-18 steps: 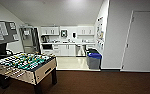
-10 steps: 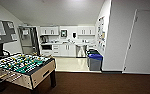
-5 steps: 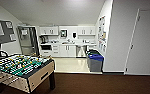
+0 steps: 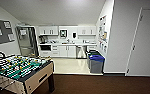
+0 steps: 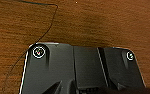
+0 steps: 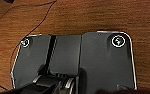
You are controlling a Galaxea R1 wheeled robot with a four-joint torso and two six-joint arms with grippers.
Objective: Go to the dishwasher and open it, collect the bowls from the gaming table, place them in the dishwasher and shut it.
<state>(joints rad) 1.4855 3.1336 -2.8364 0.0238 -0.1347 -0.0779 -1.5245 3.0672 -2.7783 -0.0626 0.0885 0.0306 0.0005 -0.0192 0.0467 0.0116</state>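
The dishwasher [image 4: 80, 51], a silver-grey front, sits shut among white cabinets in the kitchenette straight ahead, past a pale floor. The bowls are out of view, and the gaming table is at the lower left. In both wrist views a dark robot plate hangs over the brown floor [image 5: 96, 22] [image 6: 98, 15], and I cannot make out the state of either gripper.
A foosball table [image 4: 18, 70] stands close at the lower left. Blue and grey bins [image 4: 96, 63] line the right wall just before the dishwasher. A white door [image 4: 144, 45] is on the right. Brown carpet [image 4: 98, 85] lies between me and the kitchen floor.
The whole head picture has shifted: the camera has moved forward, so the foosball table looms larger and lower at the left and the kitchenette is nearer.
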